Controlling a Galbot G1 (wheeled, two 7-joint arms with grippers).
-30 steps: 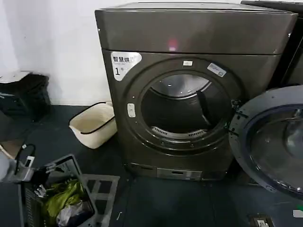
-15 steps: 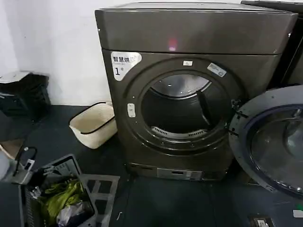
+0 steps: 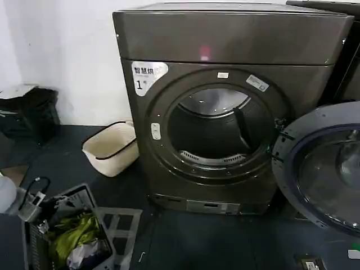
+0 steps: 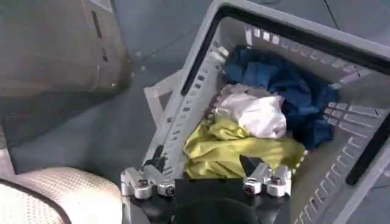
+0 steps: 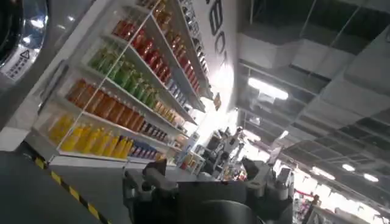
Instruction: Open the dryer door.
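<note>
1. The dryer door (image 3: 323, 169) swings wide to the right, and the head view's right edge cuts off its far half.
2. The dryer (image 3: 225, 107) hides most of its drum behind the opening's rim; the small print on its white sticker is too fine to read.
3. The grey laundry basket (image 3: 67, 236) runs off the head view's bottom edge.
4. The neighbouring machine (image 3: 346, 56) is cropped at the right edge.

1. The right gripper (image 5: 210, 182) points its spread fingers toward a ceiling of lit panels (image 5: 268, 89).
2. Beside it stand shelves of coloured bottles (image 5: 116, 103).
3. A yellow-black striped floor line (image 5: 67, 189) runs below the shelves.
</note>
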